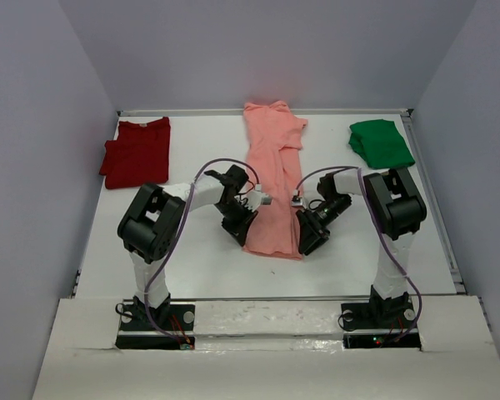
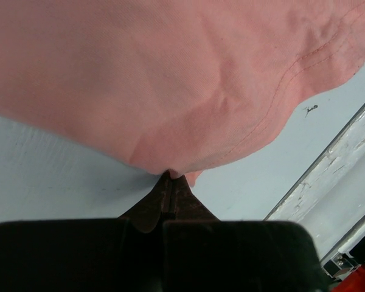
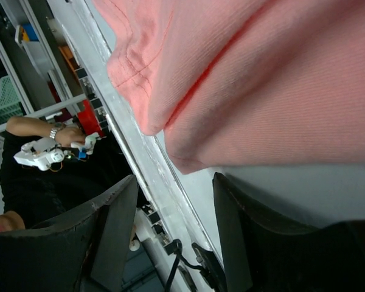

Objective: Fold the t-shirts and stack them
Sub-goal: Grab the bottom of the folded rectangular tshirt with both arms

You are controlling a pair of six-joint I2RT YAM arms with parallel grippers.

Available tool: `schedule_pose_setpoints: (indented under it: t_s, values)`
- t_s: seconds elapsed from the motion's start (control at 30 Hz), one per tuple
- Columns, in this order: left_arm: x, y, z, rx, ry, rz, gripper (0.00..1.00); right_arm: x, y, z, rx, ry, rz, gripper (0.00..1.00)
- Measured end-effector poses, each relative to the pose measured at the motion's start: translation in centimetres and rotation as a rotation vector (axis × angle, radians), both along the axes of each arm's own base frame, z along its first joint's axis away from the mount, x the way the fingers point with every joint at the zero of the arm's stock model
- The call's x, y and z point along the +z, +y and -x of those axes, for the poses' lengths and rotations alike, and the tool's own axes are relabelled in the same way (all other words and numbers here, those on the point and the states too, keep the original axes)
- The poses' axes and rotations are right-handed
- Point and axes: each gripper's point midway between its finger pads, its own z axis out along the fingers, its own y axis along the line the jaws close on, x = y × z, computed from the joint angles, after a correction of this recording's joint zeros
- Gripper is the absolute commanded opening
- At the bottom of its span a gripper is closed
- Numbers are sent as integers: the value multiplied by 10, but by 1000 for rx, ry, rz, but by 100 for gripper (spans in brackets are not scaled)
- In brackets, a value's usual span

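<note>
The salmon-pink t-shirt [image 1: 272,179] lies as a long narrow strip down the middle of the table. My left gripper [image 1: 238,228] is at its near left edge, and in the left wrist view that gripper [image 2: 171,176] is shut on a pinch of the pink hem [image 2: 182,91]. At the near right corner is my right gripper [image 1: 309,237]. Seen from its wrist, the right gripper [image 3: 175,179] is open, with the pink cloth [image 3: 261,79] just beyond its fingertips and nothing between them. A folded dark red t-shirt [image 1: 137,151] lies at the far left and a folded green t-shirt [image 1: 381,142] at the far right.
The table's white front rail [image 1: 267,297] runs on the near side of both grippers, also seen as the rail [image 2: 331,173] and the rail [image 3: 134,143]. Beyond the table a person [image 3: 42,182] holds a white device. Grey walls enclose the table's sides and back.
</note>
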Motion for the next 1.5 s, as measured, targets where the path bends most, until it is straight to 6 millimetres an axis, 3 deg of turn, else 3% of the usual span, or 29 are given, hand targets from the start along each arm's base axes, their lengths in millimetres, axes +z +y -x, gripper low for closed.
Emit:
schedule_pose_setpoints:
  t_s: [0.2,0.67,0.73,0.8,0.83,1.23,1.5]
  values:
    - [1,1,-5,11,-9,2,0,-6,1,3,10,34,21,45]
    - [2,8,-13,37,-10,8,0,-10,21,-21,11,27,27,45]
    - [2,8,-13,36,-11,9,0,-10,23,-20,16,25,31,32]
    - [2,9,-14,38,-11,9,0,-12,25,-20,25,18,39,6]
    - [2,9,-14,40,-12,9,0,-13,26,-19,32,11,44,0]
    - [3,11,-13,38,-2,12,0,-21,27,-7,74,3,65,0]
    - [27,2,-31,29,-45,54,0,-9,20,-13,89,-84,110,0]
